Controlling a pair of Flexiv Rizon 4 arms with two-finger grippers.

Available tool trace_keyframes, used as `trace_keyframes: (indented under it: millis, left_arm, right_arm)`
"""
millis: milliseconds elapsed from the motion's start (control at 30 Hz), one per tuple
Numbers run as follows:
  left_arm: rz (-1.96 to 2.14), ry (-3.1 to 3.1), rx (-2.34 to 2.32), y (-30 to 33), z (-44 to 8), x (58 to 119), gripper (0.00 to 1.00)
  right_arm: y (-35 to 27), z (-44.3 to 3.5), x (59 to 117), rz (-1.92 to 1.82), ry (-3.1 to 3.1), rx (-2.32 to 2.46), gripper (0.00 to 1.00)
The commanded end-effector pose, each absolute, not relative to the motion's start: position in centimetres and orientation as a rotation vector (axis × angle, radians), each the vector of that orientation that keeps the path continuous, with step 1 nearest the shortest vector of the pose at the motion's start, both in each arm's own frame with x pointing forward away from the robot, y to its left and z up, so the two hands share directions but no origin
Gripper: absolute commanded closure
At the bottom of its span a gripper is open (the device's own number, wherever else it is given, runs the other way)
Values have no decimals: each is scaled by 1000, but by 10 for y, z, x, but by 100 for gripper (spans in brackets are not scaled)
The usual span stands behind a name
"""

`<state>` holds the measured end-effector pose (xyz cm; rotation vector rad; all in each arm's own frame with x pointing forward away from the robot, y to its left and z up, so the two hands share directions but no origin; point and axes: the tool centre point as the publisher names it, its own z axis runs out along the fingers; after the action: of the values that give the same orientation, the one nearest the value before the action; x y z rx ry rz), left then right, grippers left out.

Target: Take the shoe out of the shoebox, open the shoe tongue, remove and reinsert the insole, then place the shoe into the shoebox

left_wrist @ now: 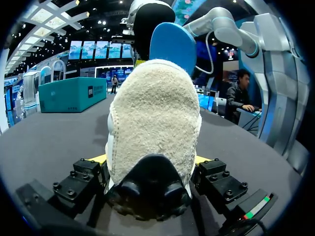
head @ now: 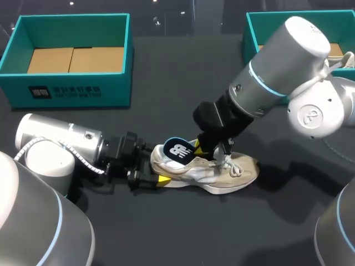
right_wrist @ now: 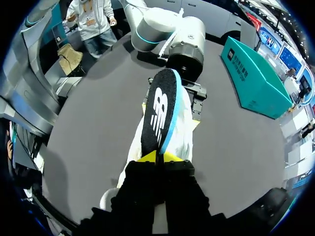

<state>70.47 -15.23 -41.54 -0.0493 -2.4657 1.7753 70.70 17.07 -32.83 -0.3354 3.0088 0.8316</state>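
Note:
A cream shoe (head: 222, 174) lies on the dark table with its toe pointing right. My left gripper (head: 158, 176) comes in from the left and has its yellow tips on both sides of the heel (left_wrist: 155, 118), shut on the shoe. A black insole (head: 177, 151) with a white logo and a blue edge stands partly out of the shoe's opening, over the heel. My right gripper (head: 202, 148) is above the shoe and shut on the insole's middle, its yellow fingertips (right_wrist: 147, 157) pinched together there. In the left wrist view the insole's blue underside (left_wrist: 172, 44) rises behind the heel.
A teal shoebox (head: 72, 91) stands open at the back left with a cardboard bottom showing. A second teal box (head: 249, 33) at the back right is half hidden by my right arm (head: 277, 66) and holds another pale shoe (head: 344, 58).

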Motion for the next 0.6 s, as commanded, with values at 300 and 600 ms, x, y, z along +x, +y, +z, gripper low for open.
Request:
trace_keyframes:
  millis: [300,600]
  left_arm:
    - [1775,-2467,-48,-150,-417,704,100]
    - [1775,-2467,-48,-150,-417,704,100]
  right_arm:
    - [211,-308,700,791,2997,-487,100]
    - [226,-317,705,781,3058,-449,100]
